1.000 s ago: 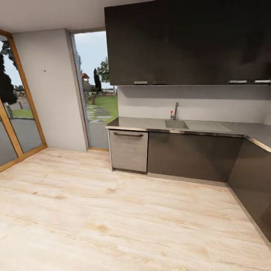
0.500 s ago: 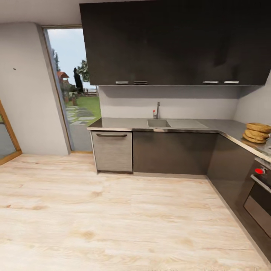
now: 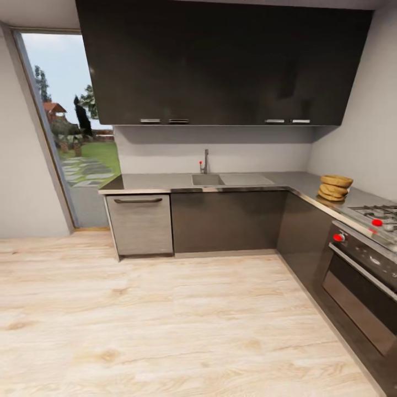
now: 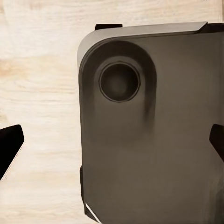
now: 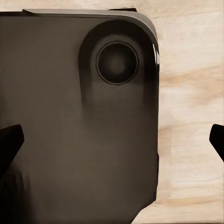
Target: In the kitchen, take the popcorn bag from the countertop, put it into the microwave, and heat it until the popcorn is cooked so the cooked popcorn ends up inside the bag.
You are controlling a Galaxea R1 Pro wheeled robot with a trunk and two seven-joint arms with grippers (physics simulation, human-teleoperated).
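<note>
The camera is swinging rightward across the kitchen: against the pictures of a second and half a second ago, the glass doors have slid out at the left, and the corner of the countertop (image 3: 242, 180), the gas hob (image 3: 380, 214) and the black oven (image 3: 361, 275) have come into sight at the right. That suggests the robot is turning to search the right-hand run of counter, with the grasp not yet begun. The popcorn bag (image 3: 335, 188) is standing on the steel counter near the hob, well apart from the sink (image 3: 207, 179) and its tap. It is showing as a squat tan sack of ridged horizontal folds with a rolled rim, upright; what is inside is hidden from here. Both wrist cameras are looking down past the robot's dark base (image 4: 149, 130) at the pale wood floor (image 3: 165, 320), with each gripper's dark fingertips (image 5: 9, 142) set wide at the picture's edges, so both jaws are spread apart and holding nothing.
</note>
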